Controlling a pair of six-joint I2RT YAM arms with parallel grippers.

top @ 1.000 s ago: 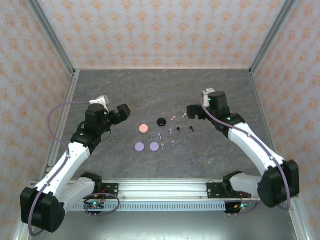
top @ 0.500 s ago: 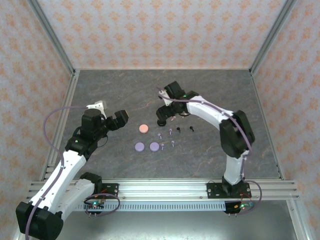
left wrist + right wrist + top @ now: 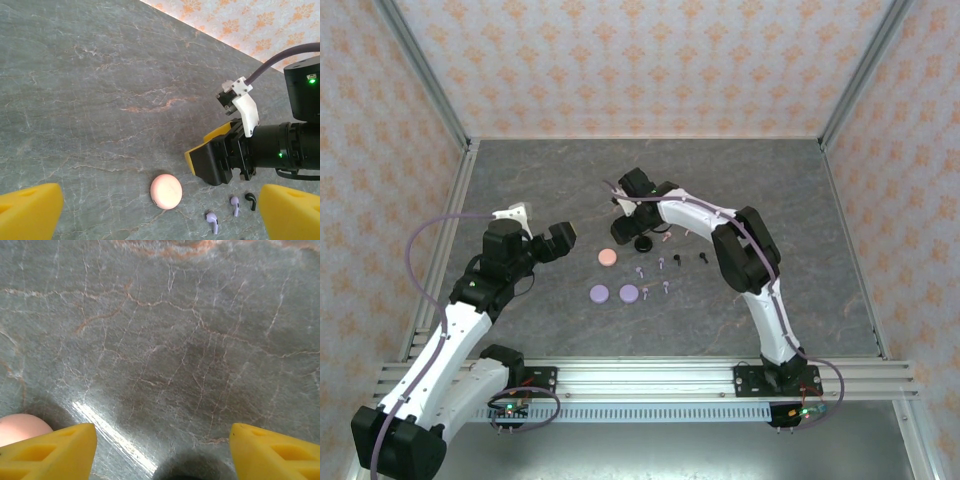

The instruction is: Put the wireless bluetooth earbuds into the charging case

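Observation:
Several tiny stemmed earbuds (image 3: 661, 263) in pink, black and lavender lie scattered mid-table; two lavender ones (image 3: 212, 221) and a black one (image 3: 251, 200) show in the left wrist view. Round closed charging cases lie beside them: black (image 3: 643, 243), pink (image 3: 607, 257) and two lavender (image 3: 599, 293). My right gripper (image 3: 628, 232) hangs low by the black case (image 3: 186, 476), open, the case's edge lying between its yellow fingers (image 3: 55, 452). My left gripper (image 3: 563, 238) hovers open left of the pink case (image 3: 166, 190), holding nothing.
The dark marbled tabletop (image 3: 760, 200) is walled by patterned panels with metal posts. My right arm (image 3: 720, 225) arches over the earbud cluster from the right. The right gripper (image 3: 215, 160) sits just beyond the pink case in the left wrist view.
My right arm has swung left across the table to the black case, and its jaws have narrowed. The left arm shifted only slightly.

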